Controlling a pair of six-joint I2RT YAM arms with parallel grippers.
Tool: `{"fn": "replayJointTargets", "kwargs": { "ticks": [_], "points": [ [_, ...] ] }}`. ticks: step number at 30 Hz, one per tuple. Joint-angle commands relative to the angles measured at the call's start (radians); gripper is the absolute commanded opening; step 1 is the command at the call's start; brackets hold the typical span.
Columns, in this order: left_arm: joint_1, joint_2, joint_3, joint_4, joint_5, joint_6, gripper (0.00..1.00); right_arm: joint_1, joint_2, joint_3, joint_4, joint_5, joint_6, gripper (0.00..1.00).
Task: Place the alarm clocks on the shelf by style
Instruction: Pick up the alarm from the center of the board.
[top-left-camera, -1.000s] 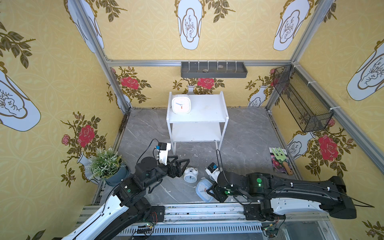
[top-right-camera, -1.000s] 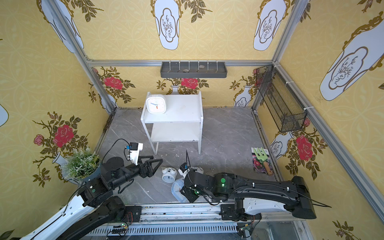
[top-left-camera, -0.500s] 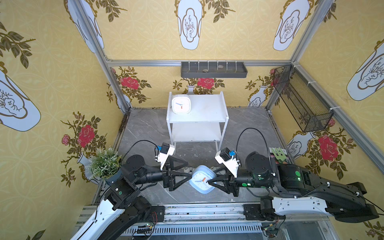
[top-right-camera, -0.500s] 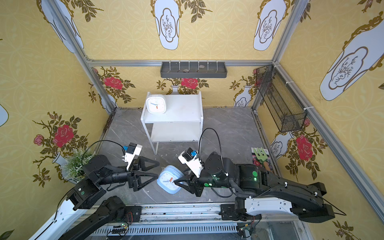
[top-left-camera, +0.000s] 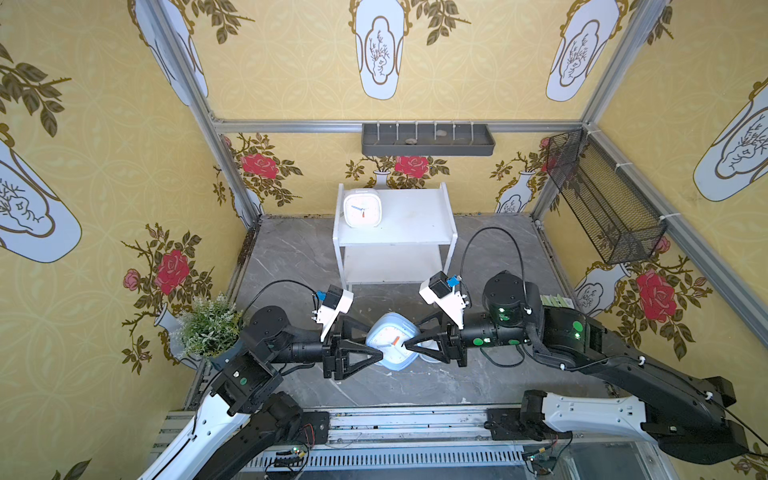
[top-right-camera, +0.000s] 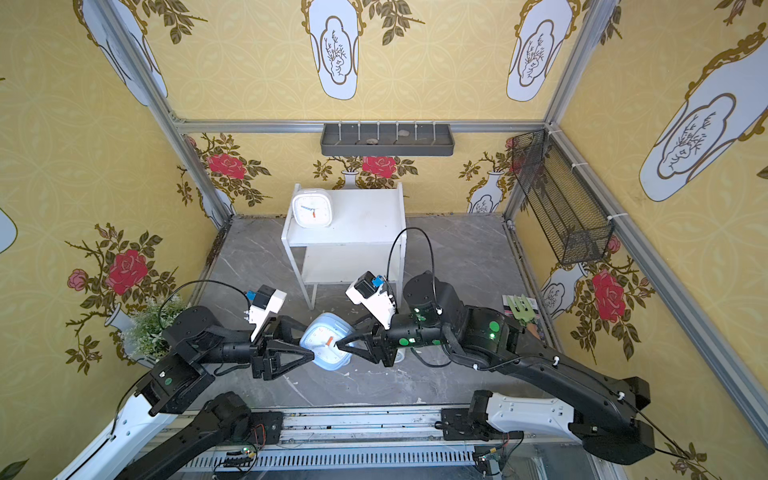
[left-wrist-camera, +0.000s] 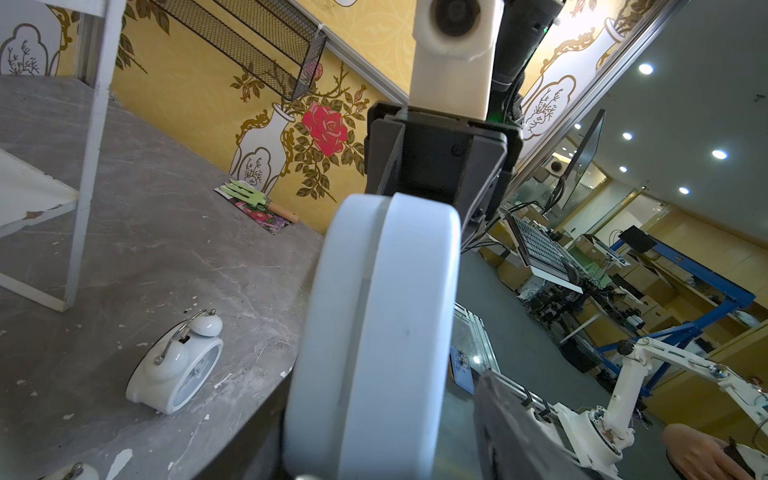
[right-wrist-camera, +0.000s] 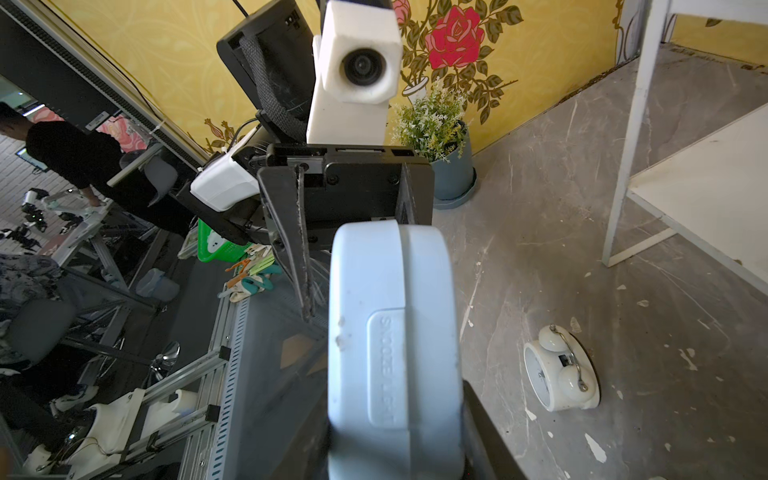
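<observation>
Right wrist view sets the light blue clock edge-on in the middle of the picture. It has a thick rounded-square body made of two shells, with a raised bar on its rim embossed "SNOOZE". The right jaws are clamped across its thickness.

The left wrist view shows the opposite rim, plain except for the seam between the shells. The left jaws straddle the body from that side. A thin strip of background shows beside one finger, so I cannot tell whether they are pressing it.

Neither wrist view shows the dial. In both top views it faces upward, white with an orange hand, and the clock is turned corner-up like a diamond. The clock is held up off the desk between the two arms. It is in front of the shelf and apart from it.

Only the top views show the white square clock. It stands upright on the shelf's top tier, at the end on the left arm's side.

The wrist views give the clear look at a twin-bell clock. It is round and white and stands upright on the desk, with its wire handle arched over the two bells. In the top views the right jaws cover most of it.
</observation>
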Motion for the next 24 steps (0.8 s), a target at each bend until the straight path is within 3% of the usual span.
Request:
{"fn": "replayJointTargets", "kwargs": {
  "ticks": [1, 7, 11, 15, 24],
  "points": [
    [-0.001, -0.002, -0.019, 0.133, 0.042, -0.024, 0.59, -0.004, 0.003, 0.003, 0.078, -0.027, -0.006, 0.23],
    [-0.001, 0.006, -0.032, 0.203, 0.05, -0.074, 0.58, -0.024, -0.003, -0.017, 0.086, -0.052, 0.0, 0.24],
    [-0.001, 0.002, -0.035, 0.214, 0.051, -0.075, 0.68, -0.039, -0.008, -0.03, 0.093, -0.092, 0.002, 0.23],
    [0.0, -0.002, -0.044, 0.234, 0.054, -0.089, 0.69, -0.046, -0.007, -0.041, 0.094, -0.115, 0.006, 0.23],
    [0.005, 0.013, -0.08, 0.335, 0.068, -0.145, 0.46, -0.063, -0.018, -0.076, 0.105, -0.128, 0.012, 0.23]
  ]
}}
